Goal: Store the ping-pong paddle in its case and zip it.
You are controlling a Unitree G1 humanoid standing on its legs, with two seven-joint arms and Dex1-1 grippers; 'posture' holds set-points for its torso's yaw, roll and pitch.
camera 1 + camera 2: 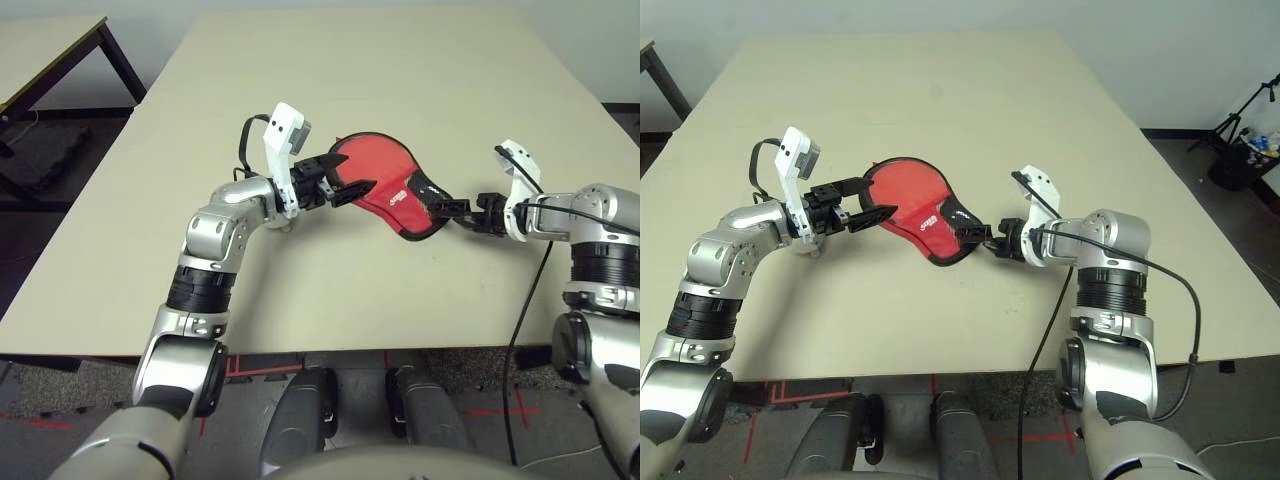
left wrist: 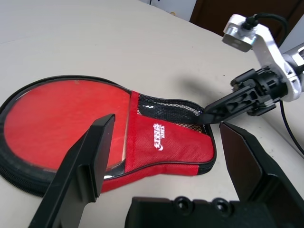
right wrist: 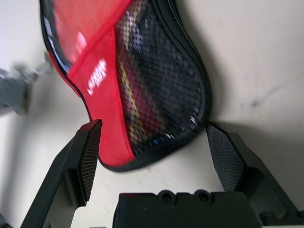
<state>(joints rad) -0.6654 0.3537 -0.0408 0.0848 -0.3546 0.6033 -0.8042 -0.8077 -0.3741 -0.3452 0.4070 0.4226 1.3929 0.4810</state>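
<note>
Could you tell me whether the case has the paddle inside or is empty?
Paddle inside: its striped handle shows through the mesh of the case.

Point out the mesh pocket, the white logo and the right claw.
Mesh pocket (image 3: 164, 78): right wrist view, on its dark netting.
White logo (image 2: 158, 137): left wrist view, on its lettering.
Right claw (image 1: 447, 209): left eye view, between its fingertips.

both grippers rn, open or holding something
Left gripper: open, holding nothing.
Right gripper: open, fingers at the case's narrow end.
</note>
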